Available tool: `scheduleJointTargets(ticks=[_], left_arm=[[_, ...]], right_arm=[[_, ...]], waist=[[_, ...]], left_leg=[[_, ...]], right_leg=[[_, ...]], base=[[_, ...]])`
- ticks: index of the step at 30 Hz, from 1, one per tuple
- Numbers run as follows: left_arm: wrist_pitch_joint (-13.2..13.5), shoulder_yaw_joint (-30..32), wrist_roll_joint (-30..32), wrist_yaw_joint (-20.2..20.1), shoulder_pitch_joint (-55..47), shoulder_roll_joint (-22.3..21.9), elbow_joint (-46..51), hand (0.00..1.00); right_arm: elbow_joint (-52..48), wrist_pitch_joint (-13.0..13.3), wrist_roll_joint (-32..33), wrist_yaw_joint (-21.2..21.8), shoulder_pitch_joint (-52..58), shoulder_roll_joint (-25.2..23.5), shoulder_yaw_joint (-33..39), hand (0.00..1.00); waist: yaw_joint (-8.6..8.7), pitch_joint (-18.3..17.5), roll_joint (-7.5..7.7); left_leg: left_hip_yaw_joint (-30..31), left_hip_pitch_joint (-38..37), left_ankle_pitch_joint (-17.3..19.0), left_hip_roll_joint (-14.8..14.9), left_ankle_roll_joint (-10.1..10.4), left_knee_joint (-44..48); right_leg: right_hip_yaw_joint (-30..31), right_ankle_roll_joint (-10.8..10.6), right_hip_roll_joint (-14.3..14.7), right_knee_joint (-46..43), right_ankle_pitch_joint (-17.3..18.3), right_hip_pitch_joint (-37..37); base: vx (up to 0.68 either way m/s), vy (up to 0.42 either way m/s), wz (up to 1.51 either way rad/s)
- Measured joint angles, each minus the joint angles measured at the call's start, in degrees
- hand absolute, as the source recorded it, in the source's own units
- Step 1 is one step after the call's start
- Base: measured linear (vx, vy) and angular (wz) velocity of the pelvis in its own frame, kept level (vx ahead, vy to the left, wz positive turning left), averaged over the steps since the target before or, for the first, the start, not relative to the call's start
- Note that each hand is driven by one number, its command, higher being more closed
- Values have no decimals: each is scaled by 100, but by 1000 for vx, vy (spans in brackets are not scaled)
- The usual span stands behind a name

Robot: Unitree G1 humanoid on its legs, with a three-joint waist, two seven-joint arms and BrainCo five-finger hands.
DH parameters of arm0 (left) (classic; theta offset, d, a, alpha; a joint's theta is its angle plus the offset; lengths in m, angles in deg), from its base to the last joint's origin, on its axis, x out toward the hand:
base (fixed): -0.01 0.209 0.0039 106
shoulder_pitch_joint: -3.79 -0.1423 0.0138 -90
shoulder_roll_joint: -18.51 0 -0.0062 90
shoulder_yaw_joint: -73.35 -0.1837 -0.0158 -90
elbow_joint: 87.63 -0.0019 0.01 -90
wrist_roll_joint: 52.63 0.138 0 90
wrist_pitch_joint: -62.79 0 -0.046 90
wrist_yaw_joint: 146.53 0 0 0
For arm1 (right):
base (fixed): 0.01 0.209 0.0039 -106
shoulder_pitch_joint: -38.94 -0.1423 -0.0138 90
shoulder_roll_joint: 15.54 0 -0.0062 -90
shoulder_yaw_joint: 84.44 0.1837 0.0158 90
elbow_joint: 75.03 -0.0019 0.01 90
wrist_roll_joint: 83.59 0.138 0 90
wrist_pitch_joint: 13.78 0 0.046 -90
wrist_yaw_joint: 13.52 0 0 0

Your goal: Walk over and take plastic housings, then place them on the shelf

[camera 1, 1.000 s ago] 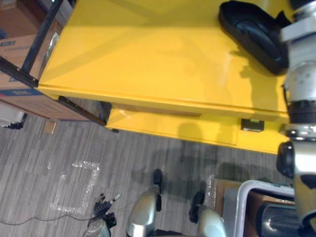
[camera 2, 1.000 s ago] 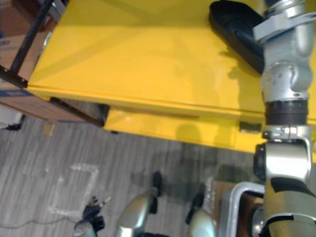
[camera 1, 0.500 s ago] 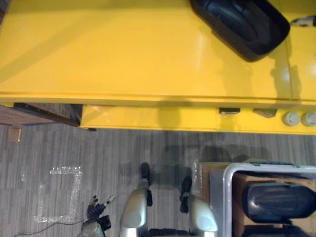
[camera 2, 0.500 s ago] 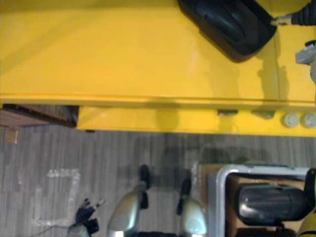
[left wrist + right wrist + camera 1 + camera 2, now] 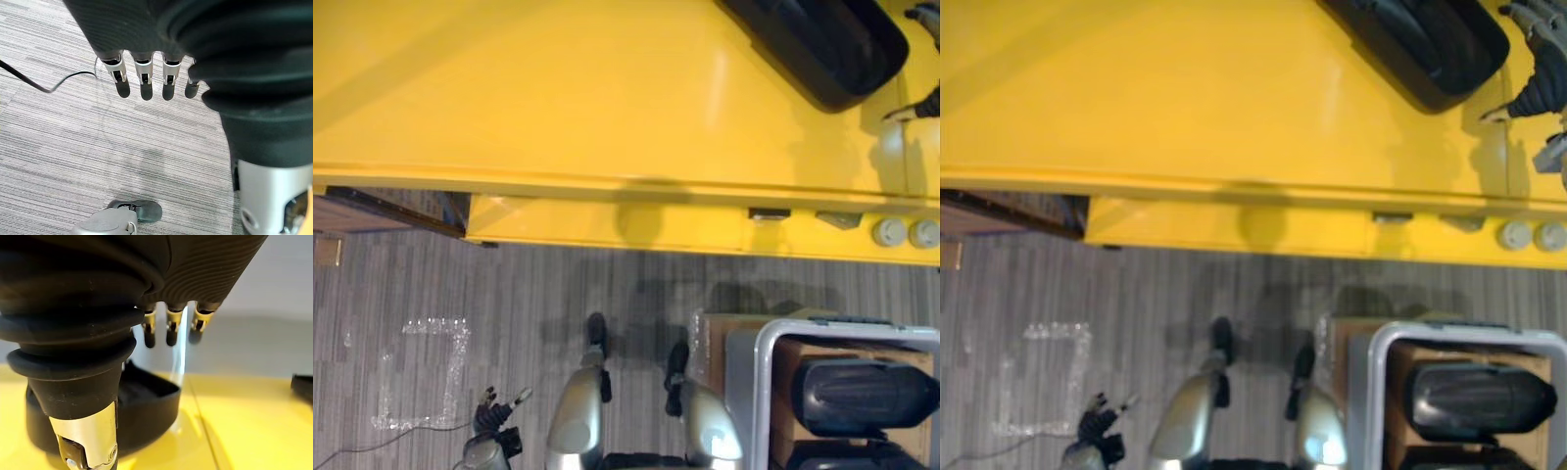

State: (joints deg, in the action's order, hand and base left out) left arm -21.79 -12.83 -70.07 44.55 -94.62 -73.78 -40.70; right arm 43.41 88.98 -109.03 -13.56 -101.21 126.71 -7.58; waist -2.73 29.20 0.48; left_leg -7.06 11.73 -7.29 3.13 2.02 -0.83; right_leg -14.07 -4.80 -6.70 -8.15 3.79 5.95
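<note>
Yellow table (image 5: 558, 88) bears one housing (image 5: 832, 44); bin (image 5: 759, 392) holds two; left hand (image 5: 142, 73), right hand (image 5: 1540, 83) released.

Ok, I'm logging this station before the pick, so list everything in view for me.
Table: one, yellow, across the top of the head views.
Housing on the table: one, black, at its far right end.
Housings in the crate: two showing, black, lower right.
Crate: one, grey rim, in front of the table, lower right.
Round things: two, pale, on the table's lower shelf, right.
Tape outline: one, whitish, on the grey floor, lower left.
Right hand: open, beside the housing on the table.
Left hand: open, hanging over the floor.
</note>
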Motion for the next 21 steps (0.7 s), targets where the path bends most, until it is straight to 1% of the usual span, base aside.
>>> scheduleJointTargets(ticks=[5,8,9,11,16,20,21], left_arm=[[-2,-7,35,-53,1,83,149,0],[19,-10,41,-74,53,185,165,0],[23,-11,42,-72,105,194,141,0],[24,-52,57,-72,138,183,146,0],[-14,-82,62,-68,173,186,143,0],[-32,-209,54,-58,237,209,142,0],[-39,-243,51,-57,255,210,141,0]], right_arm=[[15,256,121,277,43,9,-147,0],[44,352,177,316,70,9,-242,0],[105,364,183,314,132,9,-247,100],[252,359,183,313,178,9,-312,100],[277,327,180,258,176,8,-386,100],[496,296,175,218,80,-12,-400,100],[598,275,169,200,-13,-15,-515,100]], waist=[[-1,-30,52],[-9,-33,56],[-35,-33,56],[-88,-33,57],[-146,-96,76],[-205,-126,81],[-211,-129,76]], left_leg=[[-6,-26,0,-1,0,18],[8,41,-12,-5,-1,46],[17,52,-19,-8,-1,44],[27,62,-24,-18,-6,45],[40,246,-68,-27,-28,47],[40,247,-68,-48,-30,48],[39,248,-68,-50,-30,48]], right_leg=[[3,5,-6,-21,4,-19],[0,11,-8,-23,9,24],[-4,11,-8,-33,9,36],[-9,10,-10,-43,9,44],[-14,1,-7,-63,-5,221],[-11,-11,-11,-42,-14,214],[-10,-12,-13,-40,-14,214]], base=[[0,0,0],[-45,6,2],[-28,6,4],[-16,3,2],[11,-1,3],[29,-3,1],[0,0,0]])
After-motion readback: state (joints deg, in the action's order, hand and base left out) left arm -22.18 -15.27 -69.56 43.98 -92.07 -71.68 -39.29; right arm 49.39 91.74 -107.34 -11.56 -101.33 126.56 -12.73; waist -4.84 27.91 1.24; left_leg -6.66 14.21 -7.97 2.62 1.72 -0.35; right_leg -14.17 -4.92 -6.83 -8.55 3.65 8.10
